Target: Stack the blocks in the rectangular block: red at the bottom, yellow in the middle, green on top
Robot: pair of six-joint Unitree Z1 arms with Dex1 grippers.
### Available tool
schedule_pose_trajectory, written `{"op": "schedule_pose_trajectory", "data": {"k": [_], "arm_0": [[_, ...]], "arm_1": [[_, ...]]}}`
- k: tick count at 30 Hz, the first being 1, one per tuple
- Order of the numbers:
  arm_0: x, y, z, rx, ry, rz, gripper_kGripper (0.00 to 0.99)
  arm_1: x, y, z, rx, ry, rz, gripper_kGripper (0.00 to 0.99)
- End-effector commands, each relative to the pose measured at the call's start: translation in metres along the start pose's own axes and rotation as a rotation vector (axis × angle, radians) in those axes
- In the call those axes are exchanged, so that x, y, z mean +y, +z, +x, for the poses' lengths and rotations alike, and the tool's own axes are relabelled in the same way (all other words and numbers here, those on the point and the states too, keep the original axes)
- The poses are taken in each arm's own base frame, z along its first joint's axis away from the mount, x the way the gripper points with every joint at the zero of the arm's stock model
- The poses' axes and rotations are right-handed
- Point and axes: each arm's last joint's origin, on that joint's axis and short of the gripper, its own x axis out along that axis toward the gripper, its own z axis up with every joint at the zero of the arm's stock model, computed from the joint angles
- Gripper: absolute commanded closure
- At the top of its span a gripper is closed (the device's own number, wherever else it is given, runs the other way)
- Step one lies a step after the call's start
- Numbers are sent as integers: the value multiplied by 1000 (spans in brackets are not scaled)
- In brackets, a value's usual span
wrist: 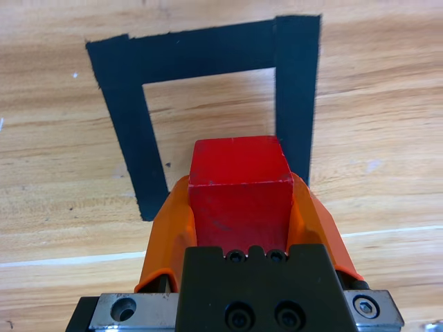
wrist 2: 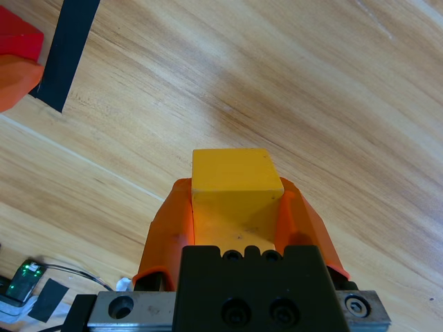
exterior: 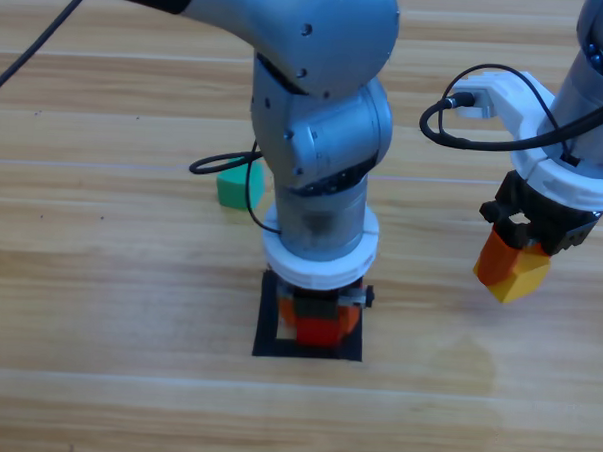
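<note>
Now the left gripper (exterior: 318, 322) clamps the red cube (wrist: 239, 190) over the tape square (wrist: 131, 138); next, set it down inside. Meanwhile the right gripper (exterior: 512, 267) grips the yellow cube (wrist 2: 235, 181), waiting aside.

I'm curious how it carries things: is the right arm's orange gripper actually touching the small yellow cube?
Touching. In the right wrist view, the right gripper has both orange jaws pressed against the sides of the small matte yellow cube, with no gap showing.

Overhead cam plus two close wrist cams
</note>
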Motion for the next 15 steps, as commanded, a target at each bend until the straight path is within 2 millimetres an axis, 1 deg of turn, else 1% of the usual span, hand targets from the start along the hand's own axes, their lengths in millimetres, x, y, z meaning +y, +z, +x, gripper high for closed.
{"op": "schedule_pose_trajectory", "data": {"k": [1,15], "arm_0": [[-10,-4,24,32,36,14,990],[-2,1,25,37,47,-15,990]], "arm_1": [[-10,3,22,44,1,22,985],[-10,4,26,51,-1,18,984]]}}
